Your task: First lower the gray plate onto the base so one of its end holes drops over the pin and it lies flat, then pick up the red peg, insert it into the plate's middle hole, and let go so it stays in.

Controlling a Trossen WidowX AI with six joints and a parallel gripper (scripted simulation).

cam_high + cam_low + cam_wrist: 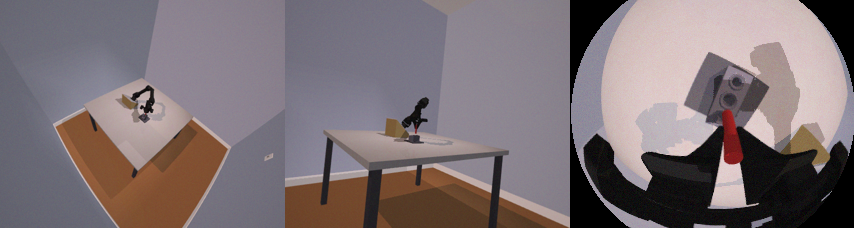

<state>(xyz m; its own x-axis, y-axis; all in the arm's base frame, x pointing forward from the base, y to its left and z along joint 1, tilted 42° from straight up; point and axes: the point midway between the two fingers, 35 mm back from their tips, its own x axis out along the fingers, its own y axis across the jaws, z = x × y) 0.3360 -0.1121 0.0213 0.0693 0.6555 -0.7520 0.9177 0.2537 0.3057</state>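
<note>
The gray plate (733, 88) (414, 137) lies on the dark base (702, 88) (410, 141) (147, 121) on the table; two holes show in a row in the wrist view. My gripper (730, 129) (416, 125) (145, 113) is shut on the red peg (732, 139) (416, 129), held upright, tip down. The peg hangs a little above the plate, and in the wrist view its tip points at the plate's near end. In the top view the peg is too small to make out.
A tan wedge-shaped block (129, 101) (394, 128) (806, 144) stands on the table (120, 130) (380, 150) beside the arm's foot, close behind the base. The arm's shadow falls across the table to the right of the base.
</note>
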